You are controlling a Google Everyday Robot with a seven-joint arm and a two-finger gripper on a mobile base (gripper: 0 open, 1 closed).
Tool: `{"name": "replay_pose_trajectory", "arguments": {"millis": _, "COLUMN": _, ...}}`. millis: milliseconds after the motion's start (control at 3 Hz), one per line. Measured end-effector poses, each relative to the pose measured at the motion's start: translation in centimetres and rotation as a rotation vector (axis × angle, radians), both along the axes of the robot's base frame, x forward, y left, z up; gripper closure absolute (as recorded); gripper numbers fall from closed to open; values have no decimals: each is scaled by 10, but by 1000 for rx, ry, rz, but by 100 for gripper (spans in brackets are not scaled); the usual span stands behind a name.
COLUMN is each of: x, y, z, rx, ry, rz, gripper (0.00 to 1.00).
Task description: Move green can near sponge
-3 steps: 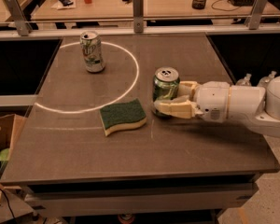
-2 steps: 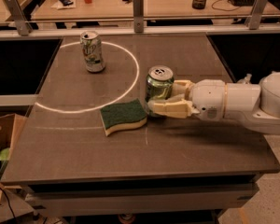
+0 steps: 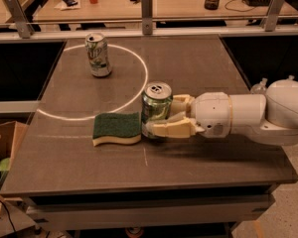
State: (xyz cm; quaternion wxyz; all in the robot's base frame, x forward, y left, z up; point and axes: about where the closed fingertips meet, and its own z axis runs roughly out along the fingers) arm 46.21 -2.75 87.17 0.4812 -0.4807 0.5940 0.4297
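The green can [image 3: 157, 103] stands just beside the sponge [image 3: 116, 128], toward the tabletop's [image 3: 198, 63] near edge.
The gripper [image 3: 156, 120] clasps its fingers [image 3: 171, 129] on the can's lower side; the thin, smooth wall probably dents easily, so a gentle mid-body hold suits.

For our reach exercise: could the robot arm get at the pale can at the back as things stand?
Probably not yet: the claw is shut on the green can beside the sponge. Nothing stands between it and the pale can, so likely after letting go.

Table [image 3: 198, 63], sponge [image 3: 116, 127], can [image 3: 98, 54], green can [image 3: 155, 105] in tool [image 3: 162, 119]
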Motion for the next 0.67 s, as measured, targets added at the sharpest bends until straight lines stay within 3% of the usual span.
{"name": "replay_pose_trajectory", "arguments": {"millis": 333, "x": -17, "y": 10, "z": -8, "rx": -6, "ry": 5, "rz": 60, "gripper": 100}}
{"name": "replay_pose_trajectory", "arguments": {"millis": 667, "x": -18, "y": 11, "z": -7, "rx": -6, "ry": 4, "rz": 62, "gripper": 82}}
